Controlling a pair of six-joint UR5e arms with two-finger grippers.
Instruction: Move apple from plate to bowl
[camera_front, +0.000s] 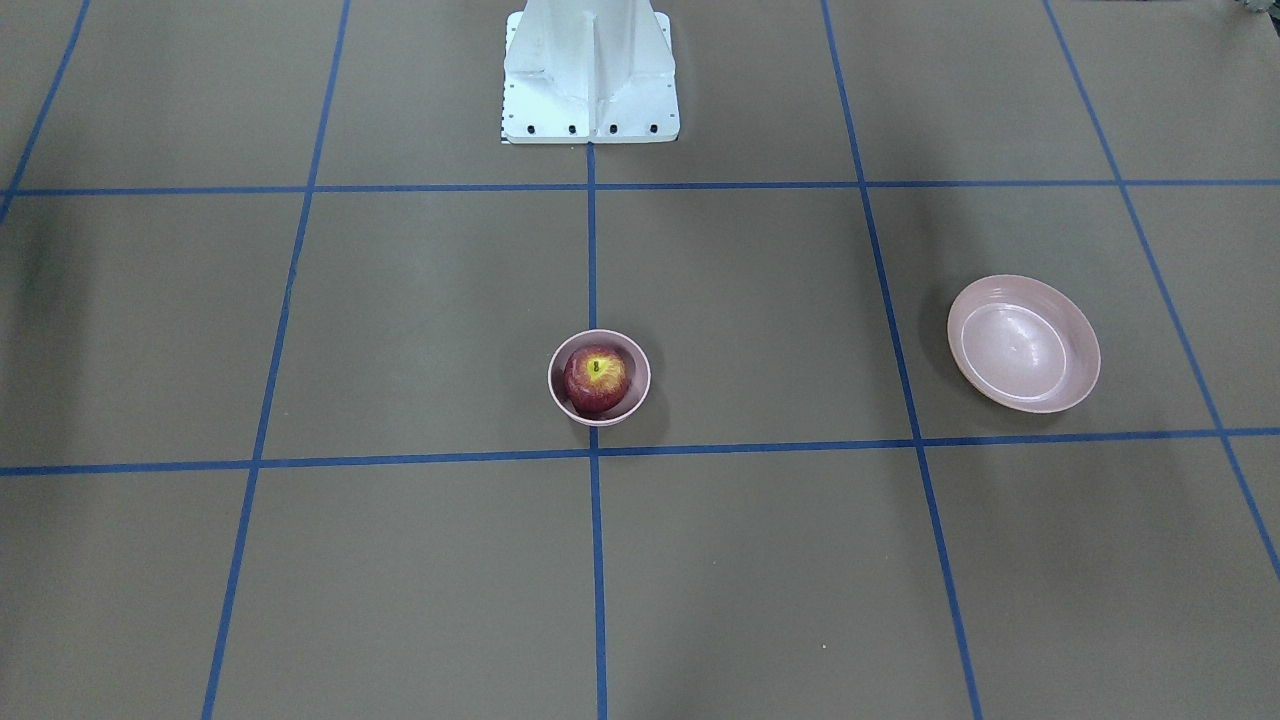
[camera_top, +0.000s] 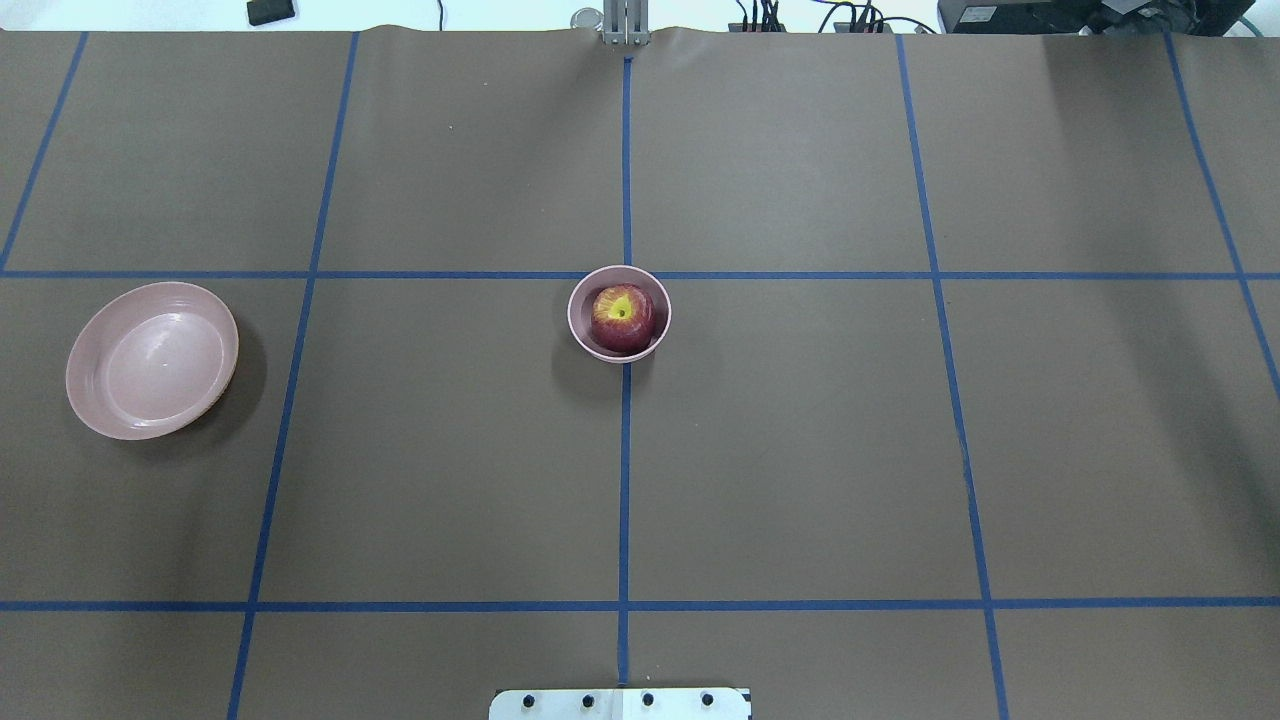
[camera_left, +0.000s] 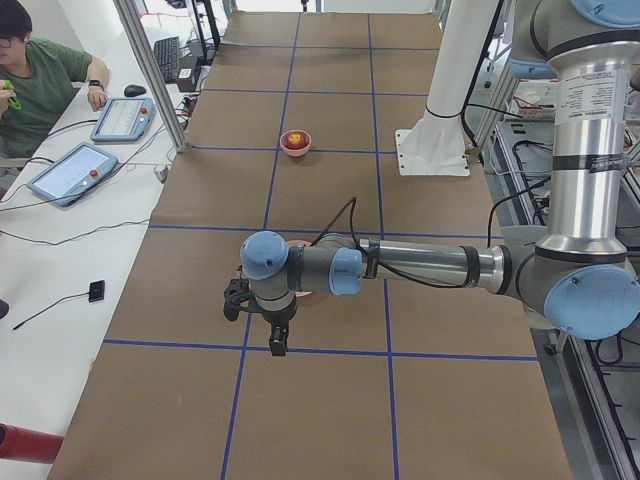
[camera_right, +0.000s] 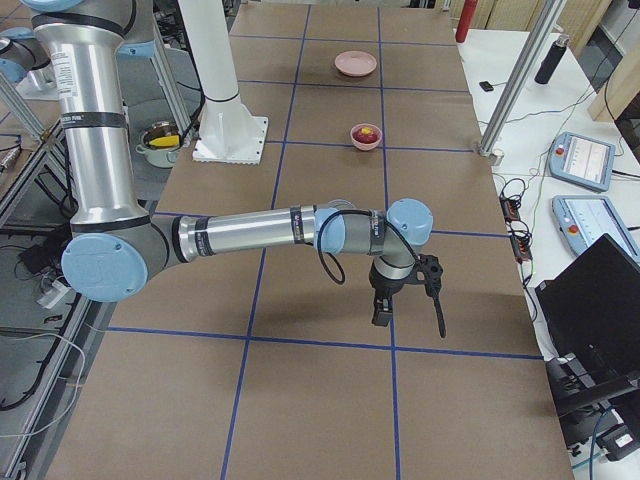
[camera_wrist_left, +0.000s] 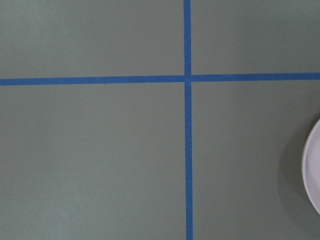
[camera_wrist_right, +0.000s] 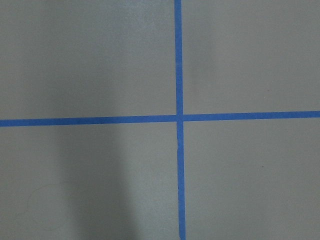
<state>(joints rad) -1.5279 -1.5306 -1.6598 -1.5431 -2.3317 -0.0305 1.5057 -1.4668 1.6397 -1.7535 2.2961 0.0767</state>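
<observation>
The dark red apple (camera_top: 622, 318) with its yellow stem patch sits inside the small deep pink bowl (camera_top: 578, 320) at the table's middle; both also show in the front view, the apple (camera_front: 597, 378) in the bowl (camera_front: 556, 385). The wide shallow pink plate (camera_top: 152, 360) lies empty on the robot's left side, and also shows in the front view (camera_front: 1023, 343). My left gripper (camera_left: 255, 330) hangs above the table near the plate. My right gripper (camera_right: 408, 315) hangs over bare table, far from the bowl (camera_right: 366, 136). Both grippers show only in side views, so I cannot tell whether they are open or shut.
The robot's white base (camera_front: 590, 75) stands at the table's near edge. Blue tape lines cross the brown table. An operator (camera_left: 35, 75) sits by tablets (camera_left: 72, 170) on a side table. The plate's edge (camera_wrist_left: 312, 170) shows in the left wrist view.
</observation>
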